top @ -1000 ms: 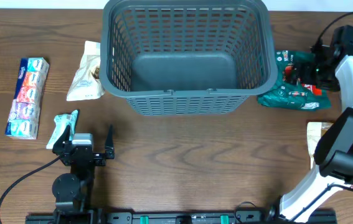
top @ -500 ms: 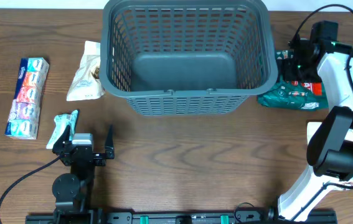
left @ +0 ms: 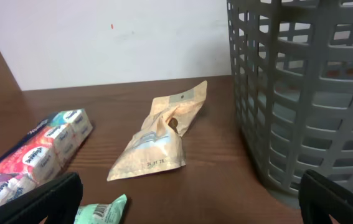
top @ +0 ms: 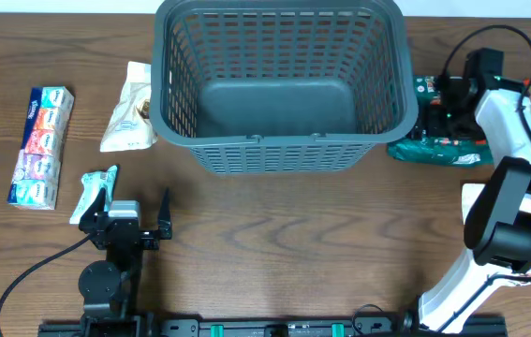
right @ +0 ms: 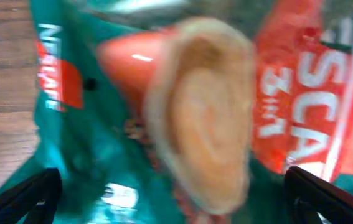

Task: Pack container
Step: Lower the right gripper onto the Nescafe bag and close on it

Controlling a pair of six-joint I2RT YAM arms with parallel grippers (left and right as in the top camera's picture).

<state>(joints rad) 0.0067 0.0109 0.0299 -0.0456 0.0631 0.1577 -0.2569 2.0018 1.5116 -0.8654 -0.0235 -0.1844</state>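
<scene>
The container (top: 279,142), a big dark grey slotted basket, stands empty at the back middle of the table; its wall (left: 301,93) fills the right of the left wrist view. A green and red coffee pack (top: 438,142) lies just right of it. My right gripper (top: 448,108) hovers open right over that pack, which fills the blurred right wrist view (right: 101,124) between the spread fingers (right: 27,199); I see no touch. My left gripper (top: 136,208) rests open near the front left, nothing between its fingers (left: 33,199).
Left of the container lie a beige pouch (top: 132,108), a multicoloured tissue pack (top: 40,145) and a mint green packet (top: 96,192) beside the left gripper. A pale pack (top: 476,198) shows under the right arm. Cables trail along the front edge.
The right gripper has swung in from the far right and come down over the green pack, still open. The left arm has not moved.
</scene>
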